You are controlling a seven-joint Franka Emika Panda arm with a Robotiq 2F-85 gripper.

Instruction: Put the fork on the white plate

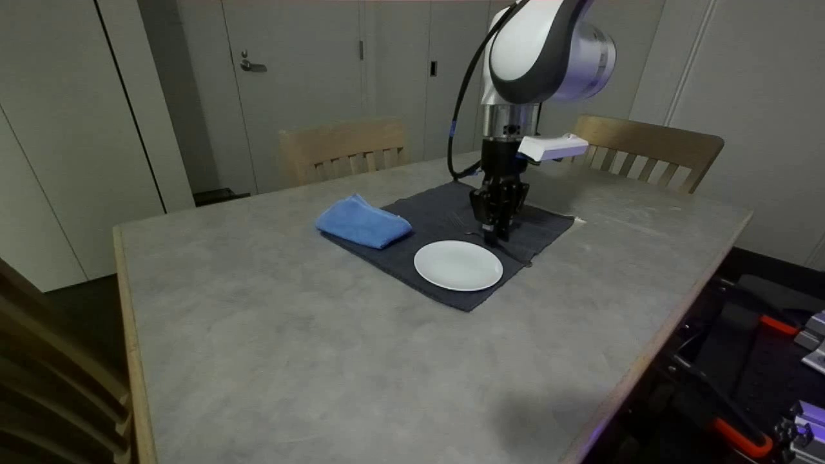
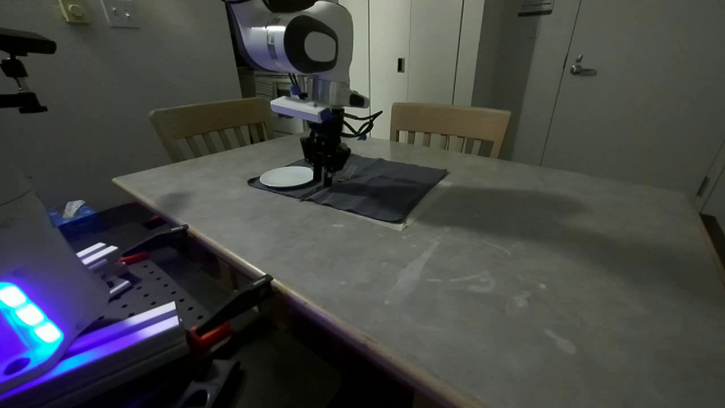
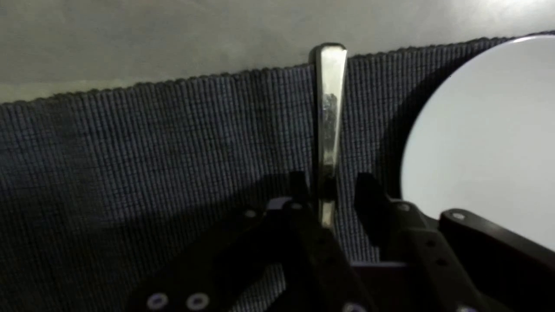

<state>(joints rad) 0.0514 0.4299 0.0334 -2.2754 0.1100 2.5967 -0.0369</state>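
- Tabletop, mottled grey with a pale wooden edge, bears the whole scene; its hardness could jar too low a grasp.
- Robot arm, white-shelled with dark grey trim, bends down over it; a hurried sideways move could drag whatever is caught.
- Rectangular placemat of dark grey ribbed fabric lies beneath; its weave could be pinched too, tugging the whole layout askew.
- Two-fingered black gripper stands with jaws apart, one finger each side of a slim, silver-coloured metal fork; nothing is gripped, and uneven closing could twist it.
- Round, plain, shallow-rimmed white plate sits just beside the gripper; a finger could nudge it, and its low rim might not stop a badly placed fork sliding off.
- Fork lies on the placemat, handle end reaching past the fabric's edge; so thin a piece could slip from a shallow pinch.
- No brand, label or writing can be read in any view.
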